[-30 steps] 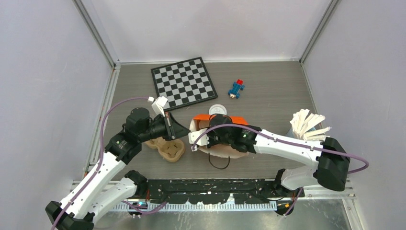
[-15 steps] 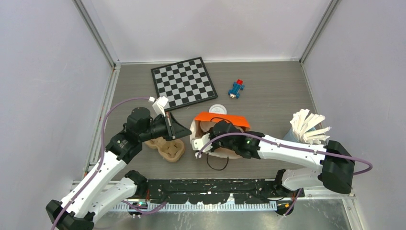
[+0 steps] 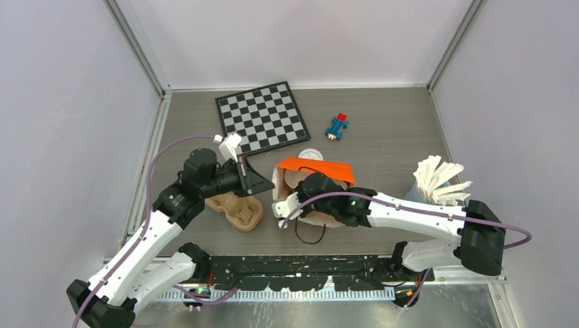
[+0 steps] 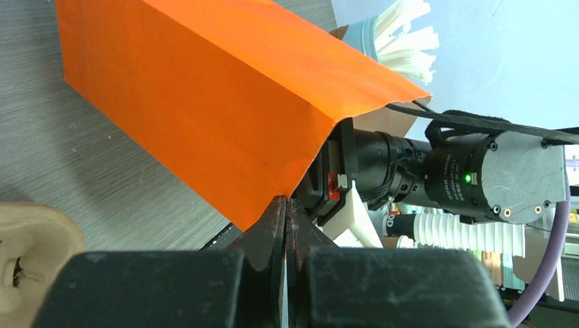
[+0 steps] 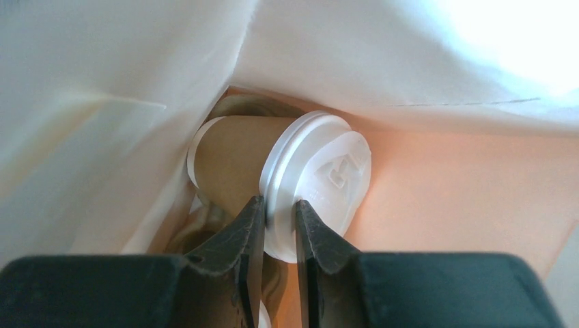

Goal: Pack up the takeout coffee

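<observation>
Inside the orange bag (image 3: 315, 165), centre of the top view, a coffee cup (image 5: 235, 160) lies on its side, its white lid (image 5: 328, 178) pointing to the right of the wrist frame. Right gripper (image 5: 278, 222) reaches into the bag's mouth; jaws narrow, pinching the cup at the lid's rim. Pale bag lining all around it. Left gripper (image 4: 285, 208) clamped tight on the bag's edge. Second white lid (image 3: 309, 156) just behind the bag. Pulp tray (image 3: 239, 210) left of the bag, beneath the left arm. Chessboard (image 3: 261, 117) upper left; small toy (image 3: 336, 126) upper centre; tumbler of white strips (image 3: 437, 179) at right.
</observation>
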Tool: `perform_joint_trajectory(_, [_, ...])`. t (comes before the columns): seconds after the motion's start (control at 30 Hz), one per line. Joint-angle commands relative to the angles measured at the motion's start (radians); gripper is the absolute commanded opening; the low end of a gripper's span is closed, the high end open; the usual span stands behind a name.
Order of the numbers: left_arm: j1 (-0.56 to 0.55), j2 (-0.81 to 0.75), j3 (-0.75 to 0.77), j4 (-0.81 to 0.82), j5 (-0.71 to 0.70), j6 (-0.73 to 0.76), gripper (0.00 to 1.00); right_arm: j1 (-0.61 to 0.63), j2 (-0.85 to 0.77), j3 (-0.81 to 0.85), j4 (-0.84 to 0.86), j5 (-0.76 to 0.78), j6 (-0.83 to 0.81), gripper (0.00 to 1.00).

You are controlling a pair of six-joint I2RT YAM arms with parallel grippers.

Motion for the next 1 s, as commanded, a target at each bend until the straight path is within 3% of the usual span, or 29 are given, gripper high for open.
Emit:
perform_joint_trajectory(0.0, [-0.004, 0.022, 0.111, -0.003, -0.028, 0.028, 0.0, 0.011, -0.041, 0.111, -0.076, -0.03, 0.066, 0.04])
perform_joint_trajectory(0.23, [-0.004, 0.119, 0.23, -0.129, -0.09, 0.08, 0.0, 0.013, -0.087, 0.122, -0.088, -0.003, 0.11, 0.04])
perform_joint_trajectory(0.97, [-0.003, 0.269, 0.375, -0.183, -0.089, -0.018, 0.0, 0.011, -0.237, 0.143, -0.181, 0.103, 0.16, 0.04])
